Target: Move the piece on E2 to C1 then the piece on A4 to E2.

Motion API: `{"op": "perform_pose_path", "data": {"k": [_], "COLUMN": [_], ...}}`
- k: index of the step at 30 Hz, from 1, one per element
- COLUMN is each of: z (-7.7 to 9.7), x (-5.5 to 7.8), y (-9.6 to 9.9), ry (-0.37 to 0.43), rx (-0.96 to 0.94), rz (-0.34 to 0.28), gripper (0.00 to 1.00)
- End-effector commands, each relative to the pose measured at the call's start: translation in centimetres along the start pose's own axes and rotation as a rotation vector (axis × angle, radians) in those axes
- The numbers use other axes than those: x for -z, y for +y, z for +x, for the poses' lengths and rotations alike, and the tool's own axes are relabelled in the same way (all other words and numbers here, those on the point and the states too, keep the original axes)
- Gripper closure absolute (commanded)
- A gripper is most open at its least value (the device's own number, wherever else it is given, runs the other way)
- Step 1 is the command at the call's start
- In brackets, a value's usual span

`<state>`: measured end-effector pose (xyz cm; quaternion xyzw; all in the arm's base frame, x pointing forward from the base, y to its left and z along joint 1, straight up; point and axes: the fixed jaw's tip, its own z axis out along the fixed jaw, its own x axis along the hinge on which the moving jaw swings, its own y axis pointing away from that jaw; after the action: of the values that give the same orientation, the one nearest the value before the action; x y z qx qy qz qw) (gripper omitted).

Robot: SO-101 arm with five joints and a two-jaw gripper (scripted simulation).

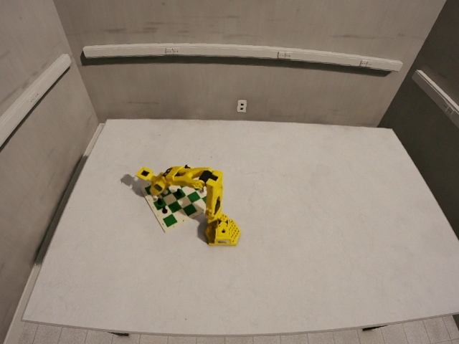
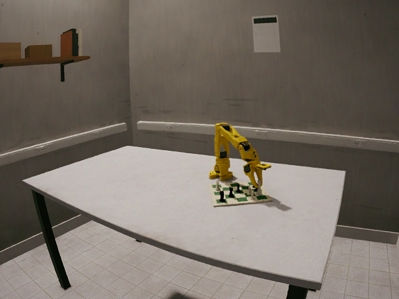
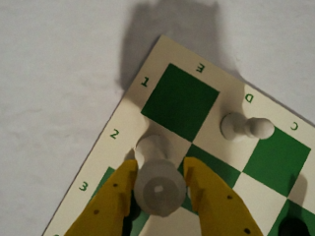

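My gripper (image 1: 155,195) (image 2: 258,186) (image 3: 160,166) points down over E2. Its fingers stand a narrow way apart, either side of the head of a white piece (image 3: 159,194), and do not clearly grip it. That piece stands upright on E2, its head showing in the wrist view. C1 (image 3: 279,162) (image 2: 242,199) is an empty green square on the board (image 1: 166,226) (image 2: 211,197) (image 3: 118,118). The white piece on A4 (image 1: 202,189) (image 2: 217,185) stands upright. The fingers hide part of the board around E3 and D2.
A white piece (image 3: 235,126) (image 2: 252,195) stands on D1. Another white piece (image 2: 249,189) is close behind it. Black pieces (image 1: 160,202) (image 1: 164,210) stand on E3 and E4. Other black pieces (image 2: 221,195) (image 2: 230,192) (image 2: 238,187) stand on A1, B2 and C3.
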<state>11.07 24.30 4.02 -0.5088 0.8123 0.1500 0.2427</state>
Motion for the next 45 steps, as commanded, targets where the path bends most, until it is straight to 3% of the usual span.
{"op": "perform_pose_path", "data": {"k": [1, 24, 45], "z": [0.73, 0.69, 0.69], "x": [-0.33, -0.26, -0.26], "y": [-0.24, -0.40, -0.40], "ry": [0.028, 0.028, 0.028], "rx": [-0.009, -0.014, -0.014], "rz": [0.004, 0.007, 0.007], "gripper": [0.88, 0.88, 0.99]}}
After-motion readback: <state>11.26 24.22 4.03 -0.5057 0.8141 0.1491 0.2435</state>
